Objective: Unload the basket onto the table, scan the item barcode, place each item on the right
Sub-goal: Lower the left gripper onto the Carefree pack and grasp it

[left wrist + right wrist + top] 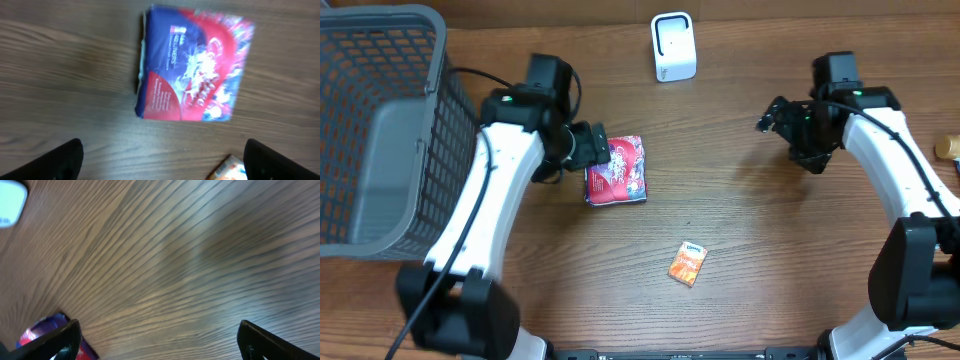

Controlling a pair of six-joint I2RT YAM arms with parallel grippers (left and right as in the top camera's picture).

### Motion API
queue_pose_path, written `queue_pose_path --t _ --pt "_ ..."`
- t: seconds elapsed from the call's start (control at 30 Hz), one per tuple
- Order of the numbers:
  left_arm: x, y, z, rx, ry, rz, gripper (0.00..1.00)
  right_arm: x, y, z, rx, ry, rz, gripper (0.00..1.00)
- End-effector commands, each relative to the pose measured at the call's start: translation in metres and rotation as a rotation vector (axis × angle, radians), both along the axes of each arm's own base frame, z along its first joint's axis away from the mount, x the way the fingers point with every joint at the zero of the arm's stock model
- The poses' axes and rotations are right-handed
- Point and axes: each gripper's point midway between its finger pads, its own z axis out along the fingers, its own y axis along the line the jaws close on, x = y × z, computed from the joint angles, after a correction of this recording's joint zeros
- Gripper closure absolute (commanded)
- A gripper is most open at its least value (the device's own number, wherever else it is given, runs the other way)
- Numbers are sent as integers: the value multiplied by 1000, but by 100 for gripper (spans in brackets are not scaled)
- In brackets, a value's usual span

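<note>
Near the middle of the desk [750, 230], a little toward 9 o'clock, the red and blue packet [616, 171] lies flat with its printed face up. No barcode shows on that face, so it is probably underneath or on an edge.

At the packet's 10 o'clock corner hangs the left pincer [595, 148]. In the wrist view its fingers [60, 162] stand wide apart with nothing between them, and the packet lies ahead of them rather than in the gap. The step in hand looks like the pick-up. To do it well, I would bring the pincer on toward 4 o'clock until the packet sits squarely between the fingers. It should then come down low enough to take the packet by two opposite edges before closing. The packet looks soft and thin, so a grip on one corner may let it sag or slide on the wood.

The white scanner [673, 46] stands at 12 o'clock from the packet, well apart. Once lifted, the packet will likely need turning so its hidden side faces the scanner.

A small orange sachet [687, 263] lies at 5 o'clock, clear of the approach. The grey basket [380, 130] fills the 9 o'clock edge, close behind the left arm, so a wide backswing could catch it.

Over at 3 o'clock, the right pincer [162, 345] is wide and empty above bare wood.
</note>
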Motion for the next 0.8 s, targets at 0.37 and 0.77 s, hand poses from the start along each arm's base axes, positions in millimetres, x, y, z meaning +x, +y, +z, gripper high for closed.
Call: queue_pose_path --t 0.37,0.77 --pt "22 -26 -85 -174 79 -208 25 5 -17 12 -3 -32 -46 0" --pt "22 -16 -90 -114 87 -189 26 5 -17 12 -3 -32 -46 0"
